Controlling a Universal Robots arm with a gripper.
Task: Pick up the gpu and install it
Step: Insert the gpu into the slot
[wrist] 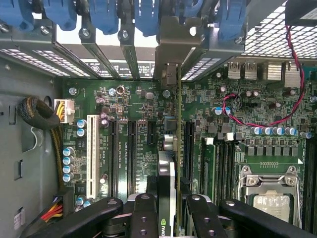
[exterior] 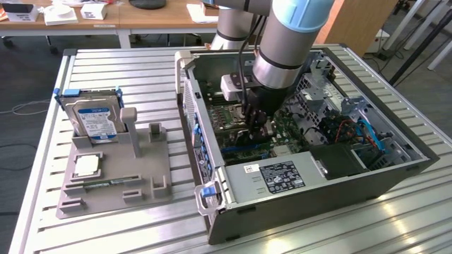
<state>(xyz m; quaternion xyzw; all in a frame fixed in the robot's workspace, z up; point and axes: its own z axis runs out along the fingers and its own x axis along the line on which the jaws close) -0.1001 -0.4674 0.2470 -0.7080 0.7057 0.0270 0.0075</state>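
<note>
Pincer clamping thin flat gpu, edge-on over green motherboard

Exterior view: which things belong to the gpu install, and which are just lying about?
Job: gpu, held by the gripper; motherboard; case.
Lying about: hard drive, cpu and memory stick, all on the grey rack.

Robotics lab or test workshop. A slatted aluminium bench carries an open computer case and a grey parts fixture. A robot arm reaches over the case. Beyond the bench's far edge are wooden desks with small boxes. A loose cable lies on the dark floor.
</note>
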